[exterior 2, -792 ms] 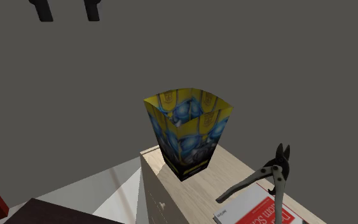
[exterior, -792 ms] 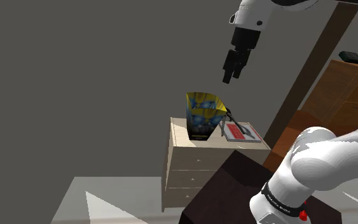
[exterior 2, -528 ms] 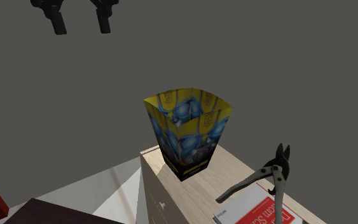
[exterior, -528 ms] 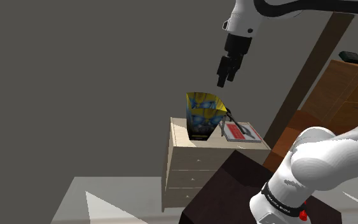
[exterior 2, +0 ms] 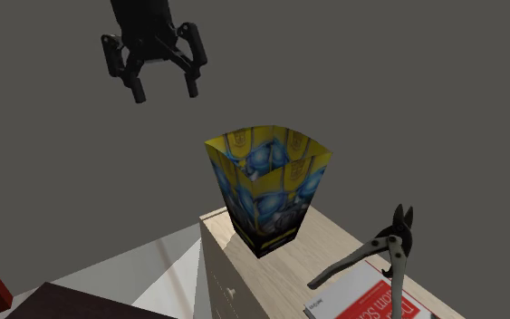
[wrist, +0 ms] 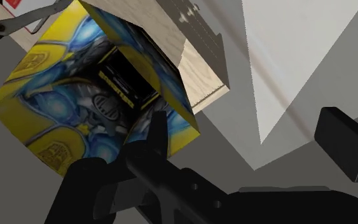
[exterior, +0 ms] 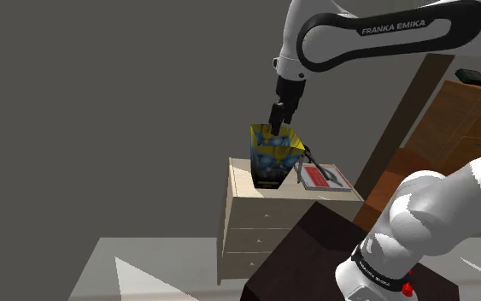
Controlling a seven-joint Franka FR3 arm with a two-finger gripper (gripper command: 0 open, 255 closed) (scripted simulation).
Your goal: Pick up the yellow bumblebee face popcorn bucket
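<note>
The popcorn bucket [exterior: 274,158] is yellow with a blue robot face, tapered and open at the top. It stands upright on the corner of a light wooden drawer unit [exterior: 245,221]. My black gripper [exterior: 277,118] hangs open just above the bucket's rim in the shoulder view. In the second exterior view the gripper [exterior 2: 164,91] is above and left of the bucket [exterior 2: 266,190], not touching it. The wrist view looks down into the bucket [wrist: 88,95]; one finger [wrist: 158,130] lines up with its near edge, and the other [wrist: 346,143] is off beside the drawers.
Grey pliers [exterior 2: 375,254] lie on a red and white book [exterior 2: 361,304] on the drawer top beside the bucket. The dark stand [exterior: 298,256] is below. Brown wooden furniture [exterior: 469,111] stands at the shoulder view's right. A plain grey wall is behind.
The gripper has come down and shifted toward the shoulder view's left, from high beside the bucket to just above its rim. Its fingers stay apart. The bucket has not moved.
</note>
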